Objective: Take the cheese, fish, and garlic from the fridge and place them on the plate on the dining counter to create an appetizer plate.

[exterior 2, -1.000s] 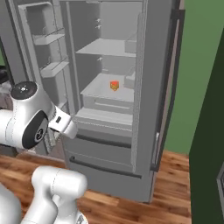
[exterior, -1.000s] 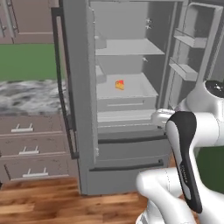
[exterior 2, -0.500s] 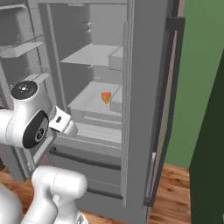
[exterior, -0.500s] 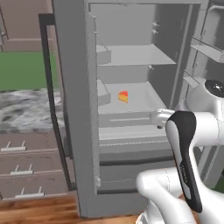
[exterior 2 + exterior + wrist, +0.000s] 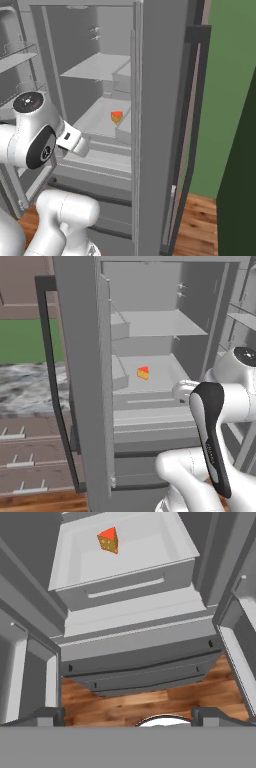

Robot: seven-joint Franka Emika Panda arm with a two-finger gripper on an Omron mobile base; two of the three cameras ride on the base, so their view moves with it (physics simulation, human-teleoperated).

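You are looking into the open fridge [image 5: 85,356], which takes up most of both base views, its grey doors swung out to either side. The cheese [image 5: 143,373] sits alone on the middle shelf [image 5: 160,368], a yellow-orange wedge with a red side, a little right of centre in the left base view. In the right base view you see the cheese [image 5: 116,117] just left of centre, close to the edge of the near door panel [image 5: 160,125]. From the hand view the cheese [image 5: 108,539] lies near the top of the frame, left of centre, inside the shallow grey tray [image 5: 170,547] of that shelf, well apart from the tray walls.

Your pincer [image 5: 130,714] stands spread wide with nothing between the tips; the two dark fingertips [image 5: 47,714] show at the bottom corners of the hand view, low before the fridge's lower drawer fronts [image 5: 140,667] and above the wooden floor [image 5: 125,699]. The pincer is well short of the cheese. Along the left of the left base view you can see a marble surface [image 5: 25,386] with drawers [image 5: 30,456] below it.
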